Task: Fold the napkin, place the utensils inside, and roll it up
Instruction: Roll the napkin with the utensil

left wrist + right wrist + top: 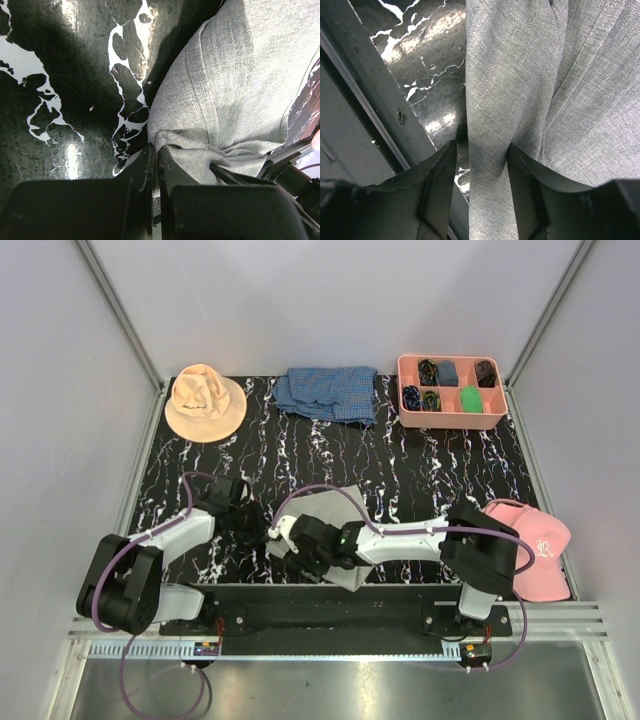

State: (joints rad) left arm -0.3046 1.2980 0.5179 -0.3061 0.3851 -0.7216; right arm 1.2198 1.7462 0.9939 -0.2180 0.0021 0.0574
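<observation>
The light-grey napkin (340, 508) lies bunched on the black marbled table near the front edge, between my two arms. My left gripper (262, 530) is at its left edge, jaws closed on a pinch of the cloth (225, 90), as the left wrist view (156, 152) shows. My right gripper (286, 539) reaches across from the right. Its jaws stand apart astride a raised fold of the napkin (560, 100), with a small gap at one finger (482, 150). The utensils are not in view.
A tan bucket hat (204, 400) is at the back left, a blue checked cloth (330, 392) at the back middle, and a pink compartment tray (404, 390) at the back right. A pink cap (530, 545) lies at the right. The metal front rail (360, 80) runs close by.
</observation>
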